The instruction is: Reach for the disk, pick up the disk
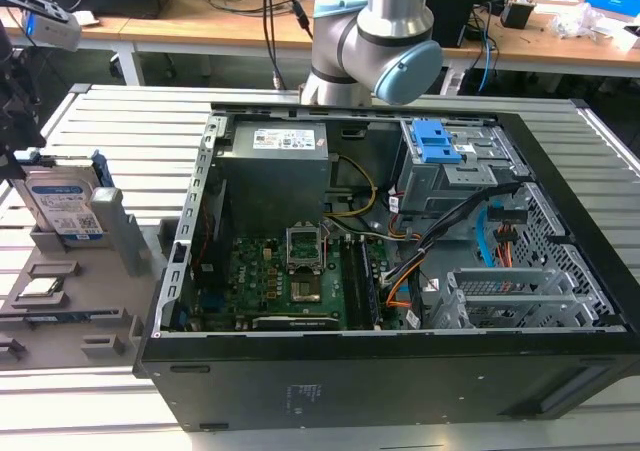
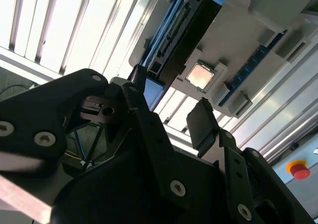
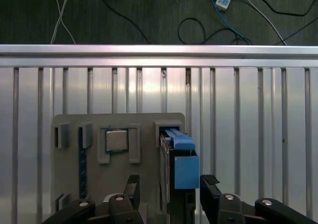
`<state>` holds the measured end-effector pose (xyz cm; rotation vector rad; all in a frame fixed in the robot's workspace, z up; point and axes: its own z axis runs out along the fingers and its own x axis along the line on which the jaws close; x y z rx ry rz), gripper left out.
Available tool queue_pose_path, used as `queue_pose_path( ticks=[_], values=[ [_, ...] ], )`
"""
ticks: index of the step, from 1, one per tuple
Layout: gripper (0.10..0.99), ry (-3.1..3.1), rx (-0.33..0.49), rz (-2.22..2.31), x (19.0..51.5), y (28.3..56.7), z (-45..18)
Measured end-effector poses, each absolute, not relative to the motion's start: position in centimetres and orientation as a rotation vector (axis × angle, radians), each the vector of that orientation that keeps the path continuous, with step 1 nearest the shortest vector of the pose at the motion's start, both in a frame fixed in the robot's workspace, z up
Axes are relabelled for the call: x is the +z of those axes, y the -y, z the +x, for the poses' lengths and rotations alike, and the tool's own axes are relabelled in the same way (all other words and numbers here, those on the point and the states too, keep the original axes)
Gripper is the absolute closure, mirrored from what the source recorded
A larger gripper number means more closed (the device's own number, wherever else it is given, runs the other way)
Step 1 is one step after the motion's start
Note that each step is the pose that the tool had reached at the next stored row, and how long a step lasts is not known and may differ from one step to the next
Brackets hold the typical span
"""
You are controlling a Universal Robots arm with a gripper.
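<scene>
**Jaws open, astride the upright disk**

In the first wrist view the gripper [image 3: 170, 183] hangs over the grey tray [image 3: 144, 124] with its jaws apart and nothing clamped. The disk [image 3: 179, 157] stands on edge in a tray slot, and its near end lies between the two black fingers [image 3: 209, 183]. One finger sits just beside the blue bracket on the disk's side. The other stands off from the opposite face, with a strip of tray showing in the gap. Whether the nearer finger touches the bracket I cannot tell.

Beyond the wider-set jaw the chip [image 3: 117, 140] lies flat in its square seat. Farther out on that side a blue strip [image 3: 82, 164] lies along the tray. The tray rests on the slatted table [image 3: 248, 110]. Ahead of the jaws, past the table's edge, cables [image 3: 198, 25] trail on a dark floor.

The second wrist view shows the gripper [image 2: 169, 102] from close behind, jaws again spread. The disk [image 2: 191, 28] runs away from the gap between them, with blue trim along its edges. The chip [image 2: 200, 76] sits just off one jaw's tip.

In the exterior view the disk [image 1: 62, 203] stands upright, label outward, in the tray [image 1: 105, 319], with the chip [image 1: 38, 289] beside it. The open PC case [image 1: 400, 371] lies well apart from the jaws, toward the exterior view's right.
</scene>
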<state>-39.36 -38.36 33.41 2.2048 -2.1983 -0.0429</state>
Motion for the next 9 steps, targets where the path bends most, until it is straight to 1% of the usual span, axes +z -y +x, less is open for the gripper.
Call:
queue_pose_path(
  ticks=[7, 9],
  values=[
    [0.486, 2.199, -0.043, 2.204, 32.79, 38.27, -39.36],
    [0.486, 2.198, -0.043, 2.205, 32.77, 37.83, -39.46]
  ],
)
